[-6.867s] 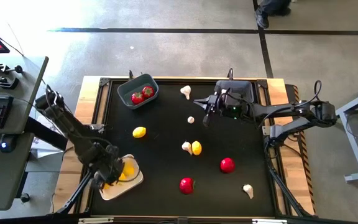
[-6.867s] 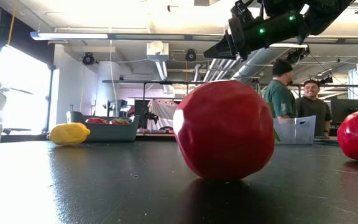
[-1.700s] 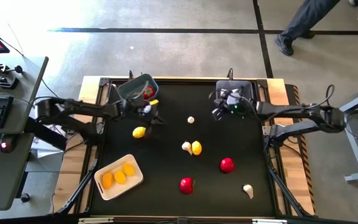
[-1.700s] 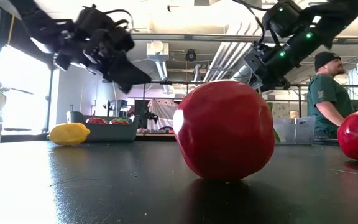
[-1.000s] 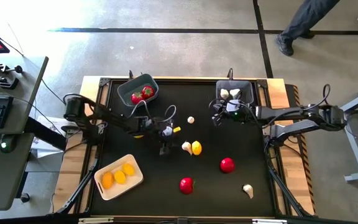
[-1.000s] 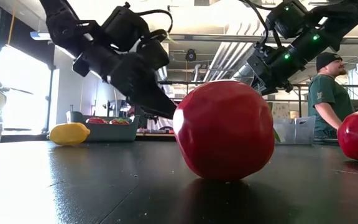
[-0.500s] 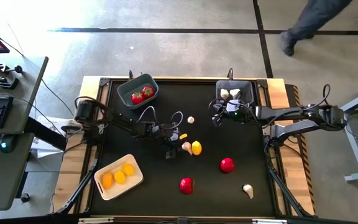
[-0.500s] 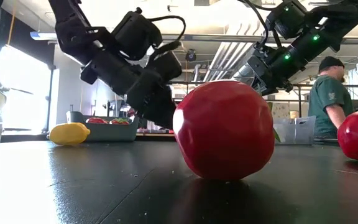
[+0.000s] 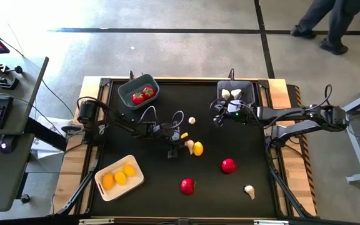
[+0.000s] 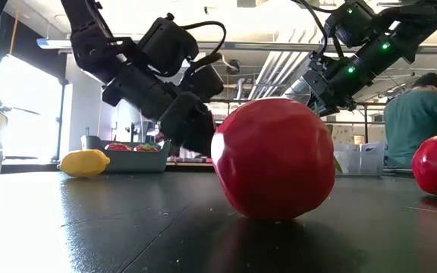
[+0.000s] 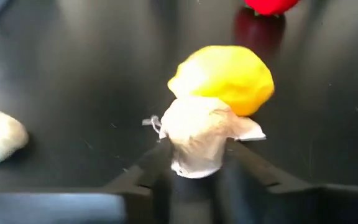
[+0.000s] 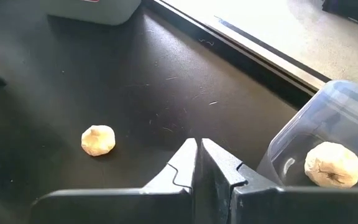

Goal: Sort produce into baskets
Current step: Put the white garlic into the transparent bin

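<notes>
While the cream tray [image 9: 103,190] at the near left corner of the bench [image 9: 167,187] holds three orange-coloured fruits, a lemon [image 10: 84,162] shows in the low view beside the grey-blue bin [image 9: 139,91], though the left arm hides it from above. That bin holds two red pieces [image 9: 143,94]. Since a second ago the left gripper [image 9: 181,146] has moved only slightly, at the garlic bulb [image 11: 196,133] that touches a lemon [image 11: 224,78] mid-bench, and its jaws are on either side of the bulb. Judgement: a pick of this bulb is under way, bound for the dark bin [image 9: 235,92] at the far right, which already contains garlic [image 12: 332,163]. Whether the jaws actually clamp the bulb cannot be told; it appears to rest on the bench. Another bulb [image 9: 192,120] lies between the two grippers. The right gripper [image 9: 216,120] has stayed put beside the dark bin, jaws together and empty. Two red pieces [image 9: 228,165] and one bulb [image 9: 249,190] remain loose on the near right. In the low view a near red piece [image 10: 273,158] hides part of the left gripper
</notes>
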`<act>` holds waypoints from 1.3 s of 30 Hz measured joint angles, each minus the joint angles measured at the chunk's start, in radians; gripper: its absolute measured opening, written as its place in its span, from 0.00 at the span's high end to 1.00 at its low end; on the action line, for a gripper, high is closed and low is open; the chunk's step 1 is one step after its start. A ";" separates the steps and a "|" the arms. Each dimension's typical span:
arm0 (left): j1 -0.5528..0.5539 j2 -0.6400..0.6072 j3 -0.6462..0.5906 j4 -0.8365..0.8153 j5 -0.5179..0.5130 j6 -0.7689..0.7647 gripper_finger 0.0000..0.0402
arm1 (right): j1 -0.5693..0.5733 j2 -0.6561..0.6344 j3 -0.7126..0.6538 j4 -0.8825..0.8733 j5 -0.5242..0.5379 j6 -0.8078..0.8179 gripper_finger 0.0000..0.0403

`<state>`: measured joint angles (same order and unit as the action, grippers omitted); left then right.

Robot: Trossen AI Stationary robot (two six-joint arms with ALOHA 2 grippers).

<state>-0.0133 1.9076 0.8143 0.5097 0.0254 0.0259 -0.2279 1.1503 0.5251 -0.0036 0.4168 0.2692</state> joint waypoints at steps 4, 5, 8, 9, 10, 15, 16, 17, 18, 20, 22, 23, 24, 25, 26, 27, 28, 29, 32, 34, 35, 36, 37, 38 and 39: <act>0.050 -0.044 0.000 -0.039 0.045 0.010 0.92 | 0.000 0.000 0.000 0.002 0.000 -0.008 0.97; 0.065 -0.057 0.000 -0.047 0.055 0.009 0.96 | 0.000 0.000 0.000 0.002 0.000 -0.007 0.97; 0.111 -0.095 0.000 -0.062 0.078 -0.003 0.98 | 0.000 0.000 0.000 0.009 -0.002 -0.007 0.94; 0.126 -0.106 0.000 -0.064 0.087 -0.004 0.98 | 0.000 0.000 0.000 0.013 -0.003 -0.007 0.92; 0.141 -0.115 0.000 -0.069 0.102 -0.005 0.98 | 0.000 0.000 0.000 0.016 -0.005 -0.008 0.90; 0.204 -0.153 0.000 -0.074 0.176 -0.023 1.00 | 0.003 0.000 0.000 0.035 -0.062 -0.006 0.75; 0.214 -0.159 0.000 -0.073 0.180 -0.025 1.00 | 0.008 0.000 0.000 0.041 -0.073 -0.005 0.71; 0.223 -0.163 0.000 -0.071 0.181 -0.031 1.00 | 0.018 0.001 0.000 0.052 -0.081 -0.007 0.68; 0.231 -0.167 0.000 -0.066 0.183 -0.037 1.00 | 0.031 0.006 0.000 0.071 -0.082 -0.009 0.66; 0.249 -0.172 0.000 -0.054 0.191 -0.050 1.00 | 0.062 0.021 0.000 0.110 -0.087 -0.021 0.60; 0.266 -0.172 0.000 -0.031 0.200 -0.077 1.00 | 0.093 0.046 0.000 0.174 -0.088 -0.022 0.54; 0.272 -0.172 0.000 -0.026 0.200 -0.093 1.00 | 0.107 0.059 0.000 0.199 -0.088 -0.007 0.51; 0.280 -0.172 0.000 -0.019 0.198 -0.104 1.00 | 0.119 0.072 0.000 0.228 -0.088 0.015 0.49; 0.285 -0.172 0.000 -0.013 0.188 -0.114 1.00 | 0.131 0.085 0.000 0.249 -0.088 0.039 0.46; 0.290 -0.172 0.000 -0.005 0.172 -0.119 1.00 | 0.143 0.099 0.000 0.264 -0.084 0.065 0.43; 0.293 -0.172 0.000 0.007 0.159 -0.120 1.00 | 0.152 0.111 0.000 0.279 -0.080 0.085 0.40; 0.295 -0.172 0.000 0.019 0.146 -0.121 1.00 | 0.160 0.125 0.000 0.294 -0.078 0.100 0.38; 0.296 -0.172 0.000 0.033 0.128 -0.121 1.00 | 0.167 0.139 0.000 0.318 -0.077 0.118 0.36; 0.292 -0.172 0.000 0.079 0.103 -0.120 1.00 | 0.182 0.184 0.008 0.374 -0.077 0.134 0.34; 0.287 -0.172 0.000 0.099 0.098 -0.120 1.00 | 0.185 0.208 0.025 0.378 -0.073 0.136 0.34; 0.286 -0.172 0.000 0.104 0.096 -0.119 1.00 | 0.185 0.219 0.038 0.380 -0.061 0.144 0.34; 0.285 -0.172 0.000 0.107 0.095 -0.118 1.00 | 0.185 0.229 0.051 0.383 -0.049 0.151 0.35; 0.285 -0.172 0.000 0.113 0.096 -0.119 1.00 | 0.185 0.239 0.061 0.383 -0.039 0.153 0.36; 0.284 -0.172 0.000 0.119 0.095 -0.119 1.00 | 0.183 0.248 0.071 0.382 -0.029 0.153 0.37; 0.282 -0.172 0.000 0.125 0.095 -0.119 1.00 | 0.182 0.259 0.082 0.379 -0.027 0.153 0.39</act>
<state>0.2688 1.7351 0.8143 0.6344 0.1207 -0.0929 -0.0457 1.4093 0.6073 0.3757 0.3897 0.4221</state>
